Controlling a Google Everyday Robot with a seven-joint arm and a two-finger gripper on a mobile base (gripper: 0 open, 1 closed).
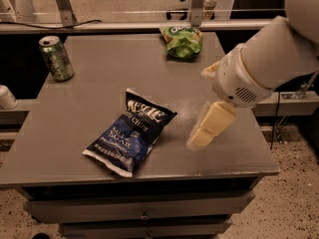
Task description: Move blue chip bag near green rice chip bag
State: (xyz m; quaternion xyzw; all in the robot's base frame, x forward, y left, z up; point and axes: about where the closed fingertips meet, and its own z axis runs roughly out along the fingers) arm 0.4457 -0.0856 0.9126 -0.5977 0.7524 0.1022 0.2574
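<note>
Soda can (56,58) is standing upright at the far left corner of the grey table (89,98). Near the front middle, the blue chip bag (130,132) is lying flat, well apart from the green rice chip bag (182,41), which is sitting at the far edge. Just right of the blue chip bag, the gripper (200,139) is hovering above the tabletop, not touching the bag. It is released, not clenched.

Arm (271,54) extends from upper right; gripper (199,138) right of centre, angled down-left.
</note>
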